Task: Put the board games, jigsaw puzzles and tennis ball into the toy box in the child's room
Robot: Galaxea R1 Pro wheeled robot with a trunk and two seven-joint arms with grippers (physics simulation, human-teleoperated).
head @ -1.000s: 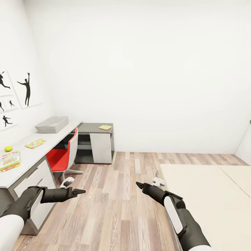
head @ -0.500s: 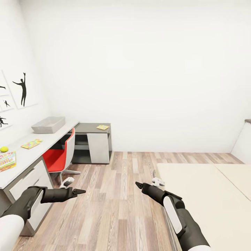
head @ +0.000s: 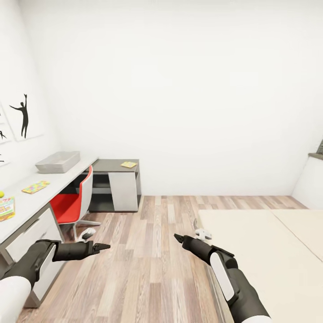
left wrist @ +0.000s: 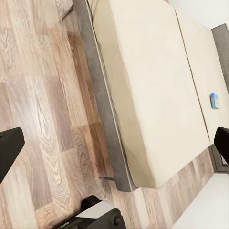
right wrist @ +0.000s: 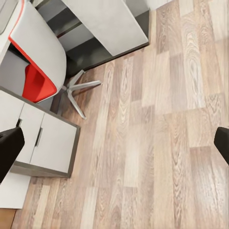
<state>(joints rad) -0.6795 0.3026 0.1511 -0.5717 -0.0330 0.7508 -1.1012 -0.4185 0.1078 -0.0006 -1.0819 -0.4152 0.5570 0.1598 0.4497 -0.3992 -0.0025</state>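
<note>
Turning my head to the right since a second ago, I find the whole scene has slid left: the wall silhouettes and the long white table (head: pixel 27 204) sit closer to the picture's edge, and more of the wide beige bed (head: pixel 264 251) shows. Nearest me, my left gripper (head: pixel 102 246) and my right gripper (head: pixel 178 237) hang over bare wood-plank floor (head: pixel 148 264), both empty; in the wrist views the fingertips sit at opposite edges, so both jaws stand wide apart. Between my arms the planks run clear ahead to the far white wall. On my left the table's grey drawer unit (head: pixel 33 233) edges the floor, with a red and white swivel chair (head: pixel 72 202) pushed in beside it, its base reaching out over the planks. At the table's near end lie a cartoon-printed board game (head: pixel 5 208) and the yellow-green tennis ball (head: pixel 2 194), both cut by the picture's edge; farther along lies a colourful jigsaw puzzle (head: pixel 35 186), then the light grey toy box (head: pixel 58 162). Beyond it, a second flat jigsaw puzzle (head: pixel 128 164) rests on the lower dark grey unit. The left wrist view shows a small blue board game (left wrist: pixel 214 100) on the mattress, near the bed's headboard.
</note>
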